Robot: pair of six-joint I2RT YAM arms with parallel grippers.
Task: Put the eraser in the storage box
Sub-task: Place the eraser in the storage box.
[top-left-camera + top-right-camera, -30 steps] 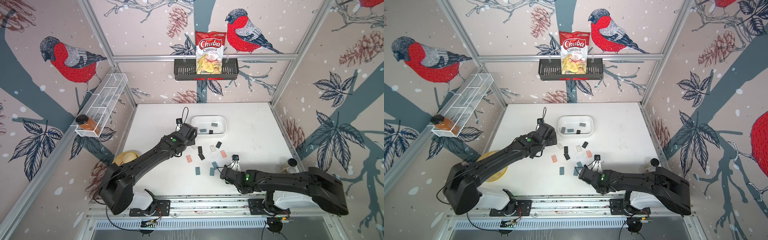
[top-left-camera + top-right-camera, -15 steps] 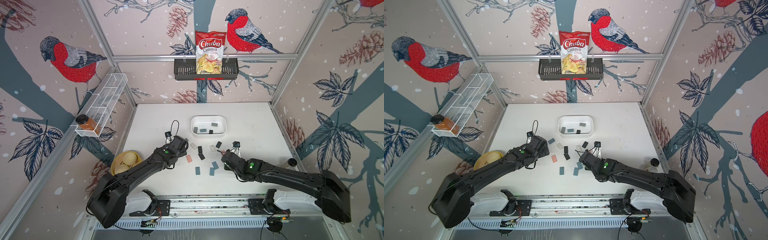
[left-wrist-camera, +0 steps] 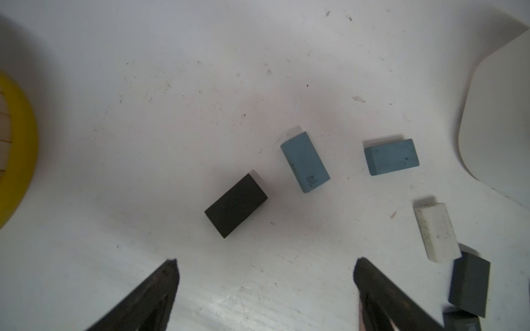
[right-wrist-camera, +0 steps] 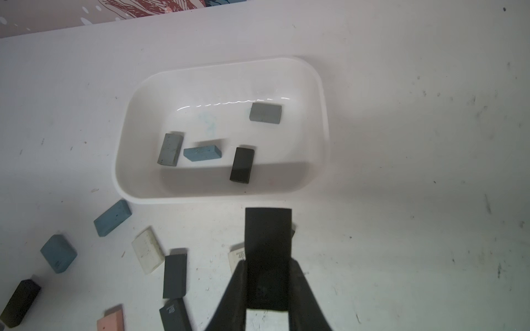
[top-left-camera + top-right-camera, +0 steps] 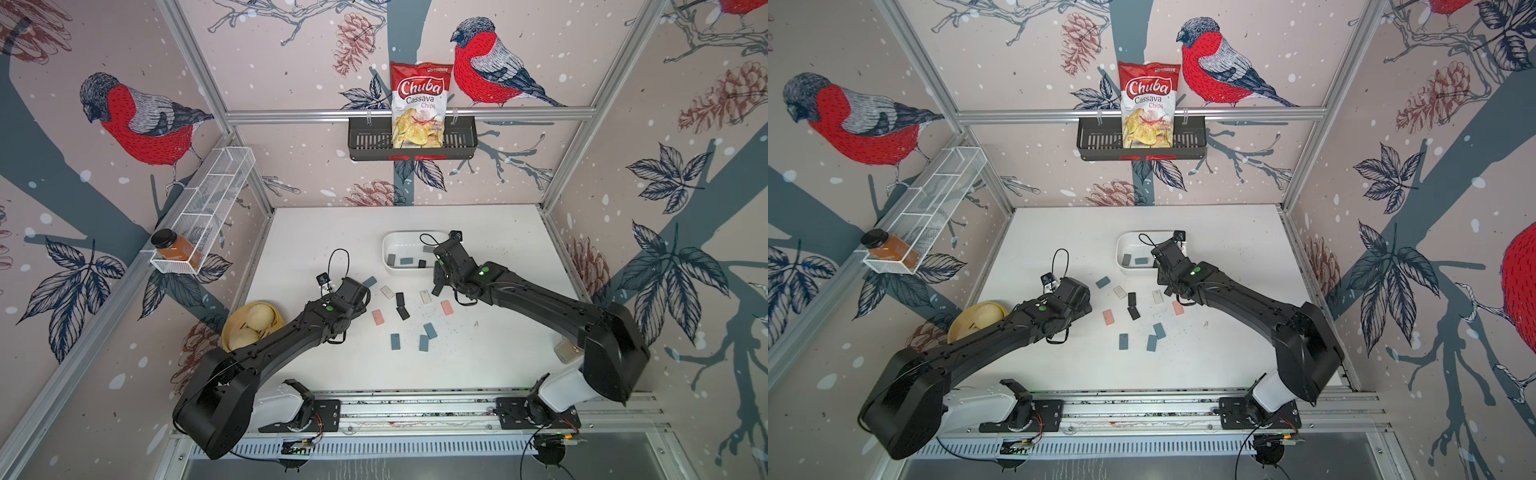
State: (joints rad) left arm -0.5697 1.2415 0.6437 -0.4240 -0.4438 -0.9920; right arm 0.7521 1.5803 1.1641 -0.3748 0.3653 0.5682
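I count thirteen loose erasers (image 5: 378,317) on the white table (image 5: 332,232), four stored erasers (image 4: 265,112) (two grey, one blue, one black) in the one white storage box (image 4: 315,137), and one flat black eraser (image 4: 268,229) pinched in my right gripper (image 4: 268,263) just beside that box, while my left gripper (image 3: 265,263) hangs spread wide.

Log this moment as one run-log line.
right end effector: shut on black eraser, just short of storage box | left end effector: open, empty | box holds four erasers
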